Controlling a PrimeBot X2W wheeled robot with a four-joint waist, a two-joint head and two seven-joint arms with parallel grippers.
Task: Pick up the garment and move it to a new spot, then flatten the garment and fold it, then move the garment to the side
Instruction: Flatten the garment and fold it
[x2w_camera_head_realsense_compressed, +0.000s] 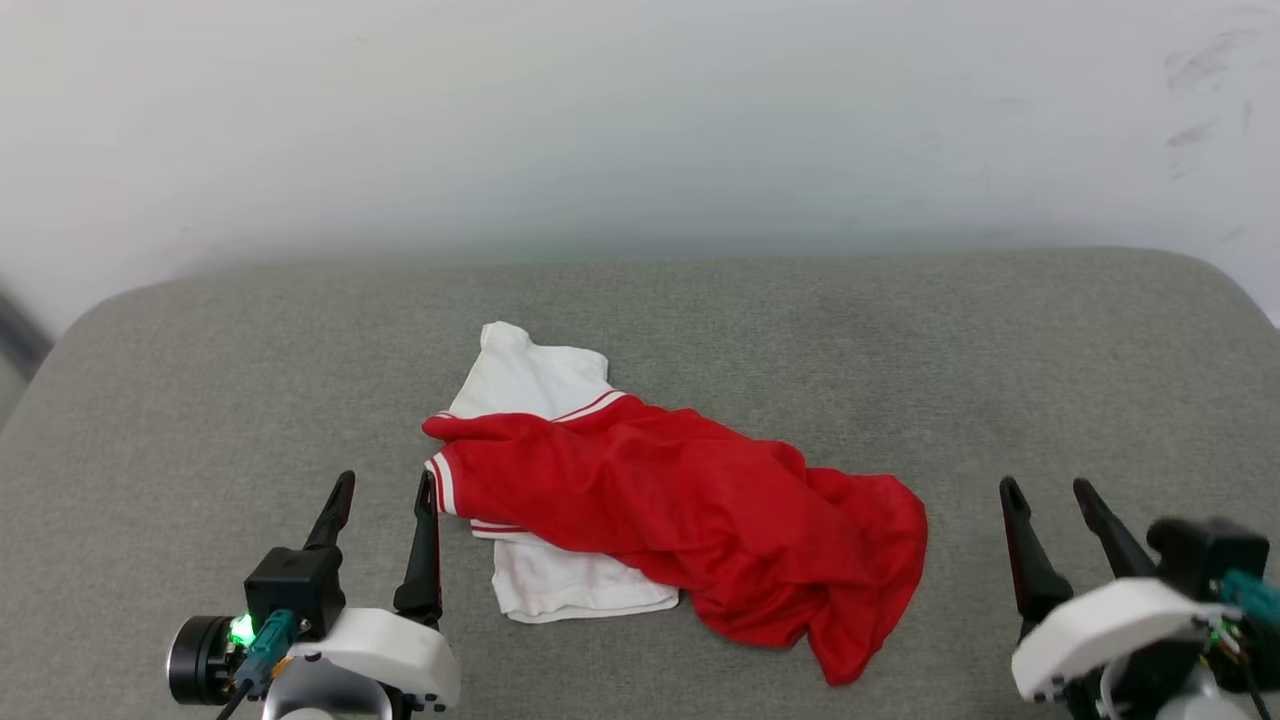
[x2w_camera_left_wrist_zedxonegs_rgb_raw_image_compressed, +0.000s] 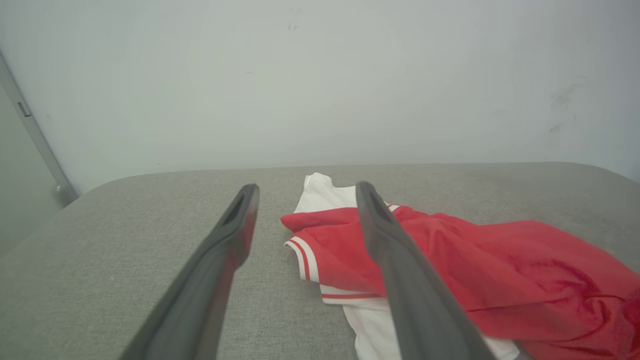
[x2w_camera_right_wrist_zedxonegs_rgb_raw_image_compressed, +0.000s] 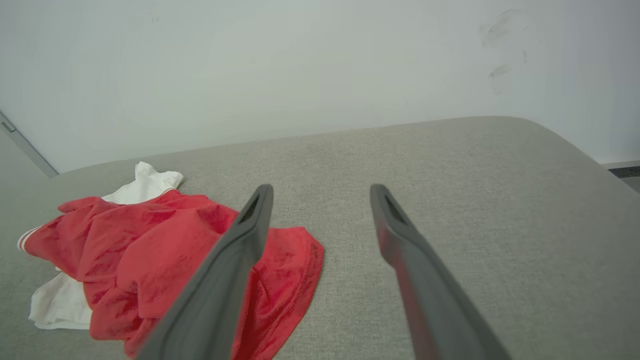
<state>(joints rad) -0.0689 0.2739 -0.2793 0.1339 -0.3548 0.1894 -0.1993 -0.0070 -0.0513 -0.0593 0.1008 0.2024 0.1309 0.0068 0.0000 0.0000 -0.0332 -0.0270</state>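
Observation:
The garment (x2w_camera_head_realsense_compressed: 690, 510) lies crumpled in the middle of the grey padded surface (x2w_camera_head_realsense_compressed: 900, 350): a red body bunched over two white sleeves, with red-and-white striped trim showing at its left side. My left gripper (x2w_camera_head_realsense_compressed: 385, 490) stands open just left of the garment, its right fingertip close to the striped trim, nothing between the fingers. In the left wrist view the garment (x2w_camera_left_wrist_zedxonegs_rgb_raw_image_compressed: 450, 265) lies ahead and to the right of the open left gripper (x2w_camera_left_wrist_zedxonegs_rgb_raw_image_compressed: 305, 192). My right gripper (x2w_camera_head_realsense_compressed: 1050, 495) is open, apart from the red hem, to its right. The right wrist view has the garment (x2w_camera_right_wrist_zedxonegs_rgb_raw_image_compressed: 145, 250) at lower left of the right gripper (x2w_camera_right_wrist_zedxonegs_rgb_raw_image_compressed: 322, 192).
A pale wall (x2w_camera_head_realsense_compressed: 640, 120) rises behind the grey surface, which has rounded far corners. Bare grey fabric stretches to the garment's left, right and far side. A grey floor strip and doorframe edge (x2w_camera_left_wrist_zedxonegs_rgb_raw_image_compressed: 35, 135) show at the far left.

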